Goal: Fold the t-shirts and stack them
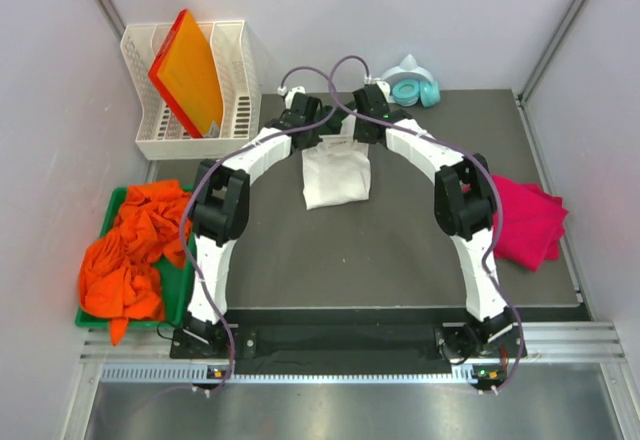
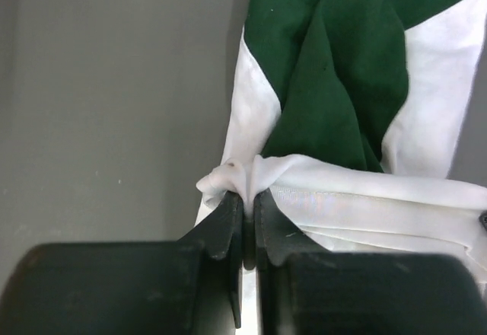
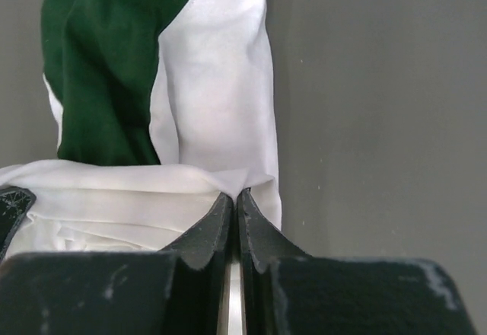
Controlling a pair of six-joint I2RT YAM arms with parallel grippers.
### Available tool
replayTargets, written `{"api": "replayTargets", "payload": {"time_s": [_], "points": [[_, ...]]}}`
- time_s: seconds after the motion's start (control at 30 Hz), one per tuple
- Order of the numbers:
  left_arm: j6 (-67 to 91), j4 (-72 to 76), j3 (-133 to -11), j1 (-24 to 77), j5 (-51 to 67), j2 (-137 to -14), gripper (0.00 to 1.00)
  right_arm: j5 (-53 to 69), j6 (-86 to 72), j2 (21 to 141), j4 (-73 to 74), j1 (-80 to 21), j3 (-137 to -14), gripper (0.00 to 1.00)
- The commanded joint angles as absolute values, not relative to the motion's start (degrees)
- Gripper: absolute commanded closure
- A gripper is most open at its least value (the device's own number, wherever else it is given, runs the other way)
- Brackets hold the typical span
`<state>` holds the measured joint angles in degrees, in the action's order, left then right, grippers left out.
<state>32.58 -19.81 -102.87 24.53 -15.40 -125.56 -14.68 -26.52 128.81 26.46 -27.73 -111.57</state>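
- Both corners of the white end of the white-and-green t-shirt (image 1: 335, 178) are pinched, one by the left gripper (image 2: 245, 204) and one by the right gripper (image 3: 234, 200), each with its jaws closed tight on the cloth.
- The t-shirt is laid on the table (image 1: 400, 260), toward the far middle.
- Orange shirts (image 1: 130, 250) are heaped at the left, pink shirts (image 1: 528, 222) at the right.
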Motion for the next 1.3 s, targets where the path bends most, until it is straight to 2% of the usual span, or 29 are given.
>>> {"api": "replayTargets", "payload": {"time_s": [0.0,0.03,0.07,0.1,0.13,0.17,0.2,0.23,0.3,0.53,0.67,0.87,1.27], "points": [[30.4,-22.1,-108.3,22.2,-14.5,-128.3,0.83,-15.1,-24.6,130.3,27.2,-26.0,-115.8,0.87],[30.5,-21.6,-107.8,22.3,-14.2,-128.1,0.75,-15.4,-24.4,129.2,25.2,-26.2,-114.8,0.67],[30.4,-19.0,-105.7,22.3,-14.0,-127.2,0.54,-15.7,-24.4,127.9,23.7,-26.1,-113.3,0.58],[30.0,-17.4,-104.1,22.3,-13.5,-124.8,0.46,-16.3,-24.5,126.4,22.3,-26.2,-109.9,0.49],[29.9,-15.4,-102.2,22.4,-13.0,-123.3,0.38,-17.0,-24.5,123.3,19.7,-26.3,-108.2,0.3],[29.9,-14.2,-99.2,22.4,-13.2,-120.3,0.3,-17.3,-24.6,121.7,18.8,-26.4,-106.6,0.22],[30.4,-12.7,-97.9,22.4,-13.4,-118.8,0.17,-17.6,-24.5,120.2,17.9,-26.6,-104.1,0.16],[30.8,-12.3,-96.6,22.4,-13.4,-117.3,0.12,-18.2,-24.6,117.4,18.0,-26.7,-102.8,0.09],[31.5,-11.9,-92.9,22.8,-13.2,-113.3,0.07,-18.0,-25.3,114.4,17.8,-27.3,-98.0,0.07],[35.0,-6.8,-74.2,28.2,-15.0,-100.6,0.06,-16.5,-29.2,100.2,11.3,-31.9,-74.4,0.09],[38.8,-4.3,-63.3,29.4,-12.2,-97.1,0.06,-14.4,-31.4,99.2,9.8,-34.5,-66.1,0.12],[42.5,-0.4,-56.1,30.3,-11.3,-96.8,0.06,-13.1,-33.3,101.3,6.4,-36.2,-63.5,0.14],[43.5,1.6,-55.5,30.4,-12.0,-95.0,0.04,-14.1,-33.9,100.1,6.0,-36.8,-64.6,0.16]]}}
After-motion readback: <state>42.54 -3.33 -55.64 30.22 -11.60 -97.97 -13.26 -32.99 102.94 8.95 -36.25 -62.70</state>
